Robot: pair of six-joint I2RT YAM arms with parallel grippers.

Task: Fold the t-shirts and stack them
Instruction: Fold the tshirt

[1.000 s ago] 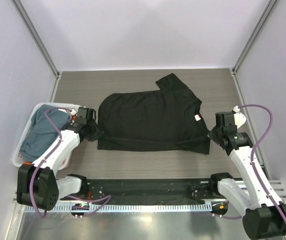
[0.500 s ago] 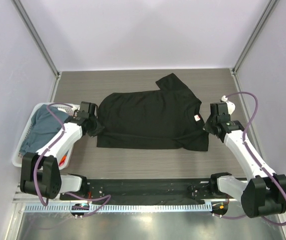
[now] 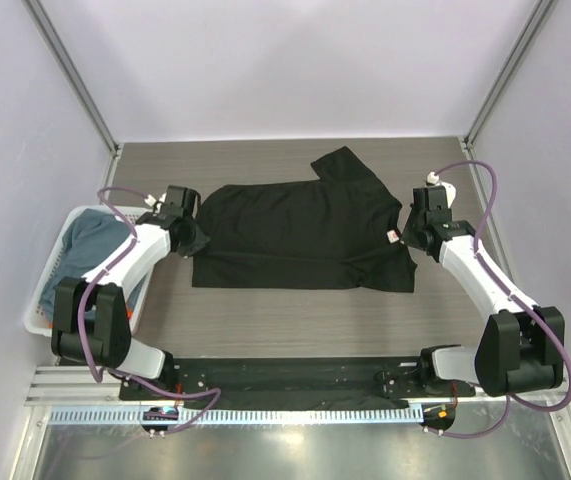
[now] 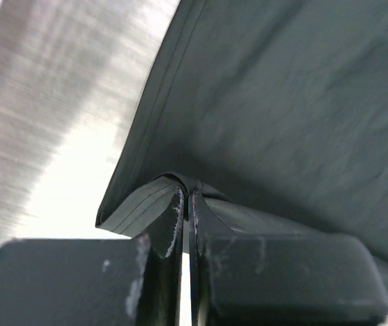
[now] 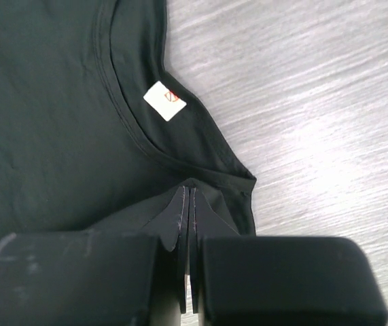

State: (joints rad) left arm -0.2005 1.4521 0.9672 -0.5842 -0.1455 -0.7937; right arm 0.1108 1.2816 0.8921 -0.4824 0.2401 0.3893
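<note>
Top external view: grey wood-grain table (image 3: 295, 160), with both arms reaching in from the near edge to the two ends of one garment.
Black t-shirt (image 3: 300, 235): spread across the middle of the table, collar to the right and hem to the left. One sleeve sticks out on the far side, and a crease runs along its length near the front edge.
Basket (image 3: 37, 318): white, at the table's left edge, just beside the left arm.
Blue-grey t-shirt (image 3: 85, 240): bunched inside the basket, unfolded.
Left claw (image 4: 188, 200): clenched on a doubled pinch of cloth at the black t-shirt's hem end, low over the table.
Right claw (image 5: 189, 193): clenched on a pinch of cloth at the shoulder edge, just beside the collar.
Tag (image 5: 165, 100): small white square inside the collar, near the right claw.
Progress: early, by my reading. The first lengthwise fold of the black t-shirt looks to be in hand but not finished, and no folded stack shows.
Left to do: finish this fold, fold again, then fold the basket's t-shirt and stack.
</note>
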